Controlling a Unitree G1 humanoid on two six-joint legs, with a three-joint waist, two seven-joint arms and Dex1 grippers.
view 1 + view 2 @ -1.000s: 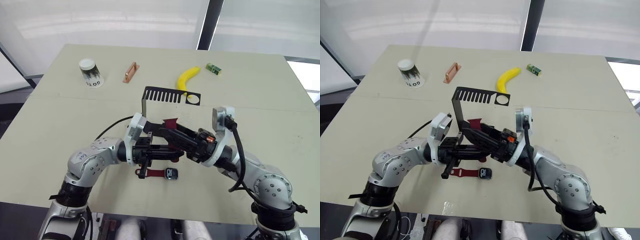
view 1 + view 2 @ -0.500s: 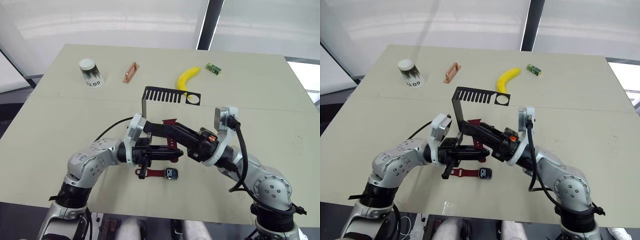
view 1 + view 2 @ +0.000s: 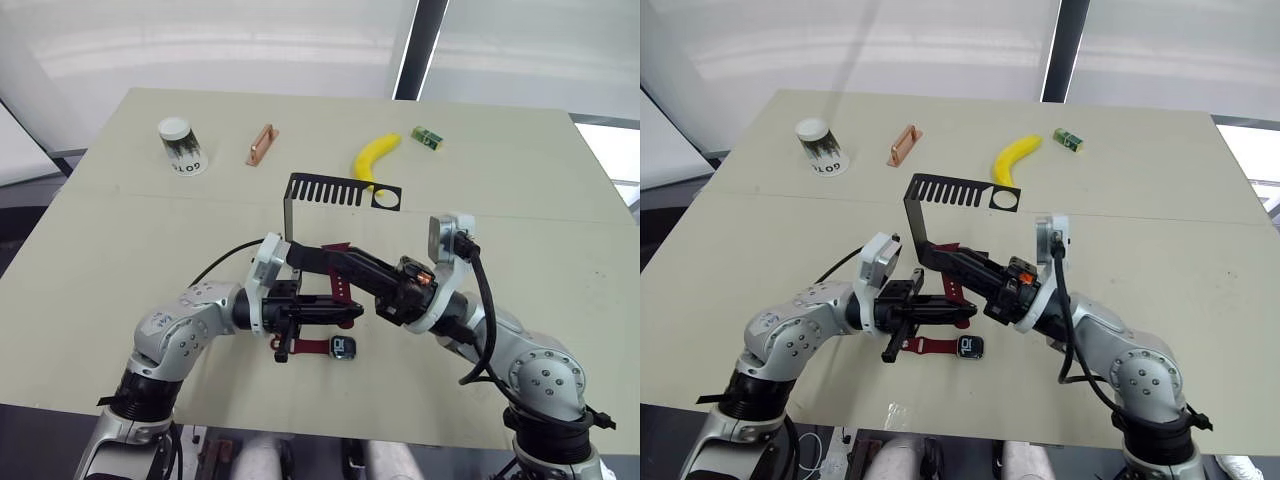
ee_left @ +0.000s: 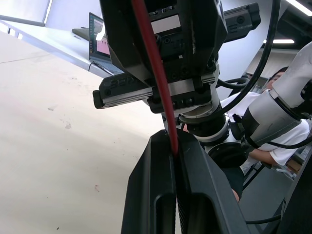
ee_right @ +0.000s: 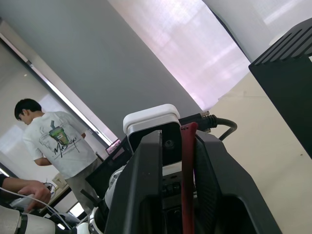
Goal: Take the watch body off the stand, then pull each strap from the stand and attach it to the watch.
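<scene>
While both arms meet over the table [image 3: 120, 250] in front of the stand [image 3: 340, 190], the left gripper [image 3: 352, 311] pinches one maroon strap [image 3: 343, 285] and the right gripper is closing on it. Behind the stand lie a banana [image 3: 374, 155], a paper cup [image 3: 181, 146], a copper bar [image 3: 261, 144] and a green box [image 3: 427, 137]. The watch body [image 3: 344, 348], the other strap [image 3: 312, 347] attached, lies under the left gripper. The stand's base is hidden by the arms.
</scene>
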